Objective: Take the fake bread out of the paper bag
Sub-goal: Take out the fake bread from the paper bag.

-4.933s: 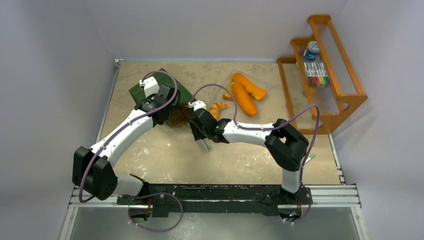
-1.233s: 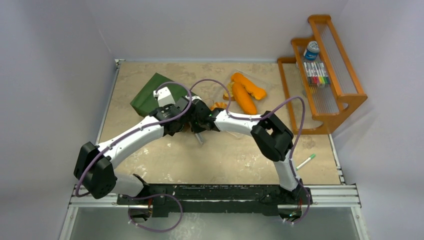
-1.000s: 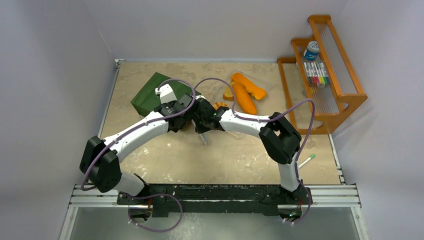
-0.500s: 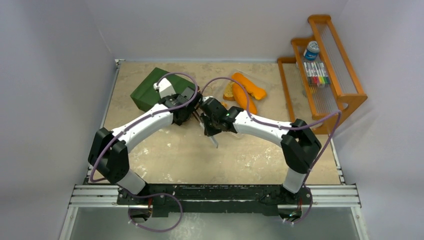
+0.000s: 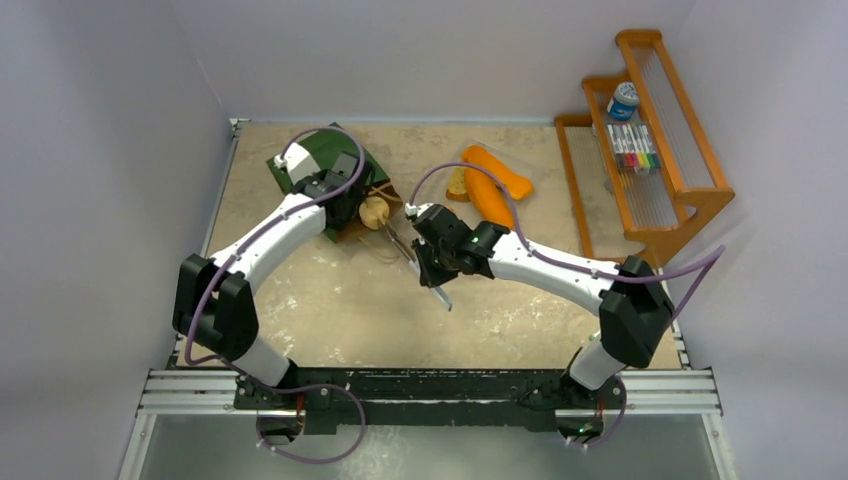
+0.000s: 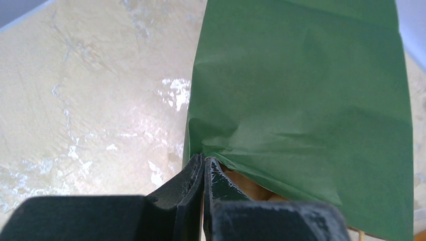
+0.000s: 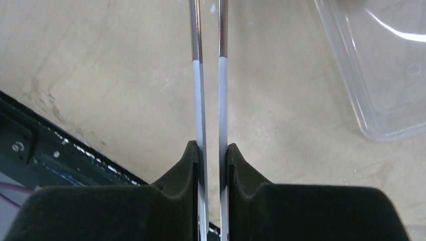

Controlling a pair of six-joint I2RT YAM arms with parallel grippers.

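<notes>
The left gripper is closed, its fingers pinching the edge of the green paper bag, which lies on its side near the far left corner of the table. A round tan piece of bread sits at the bag's brown mouth, just beside the left gripper and between it and the far tips of the tongs. Whether the tips touch the piece cannot be told. The right gripper is clamped on the tongs, squeezing the two metal arms almost together, well back from the tips. Two orange loaves and a small slice lie in the clear tray beyond the right gripper, apart from both sets of fingers
</notes>
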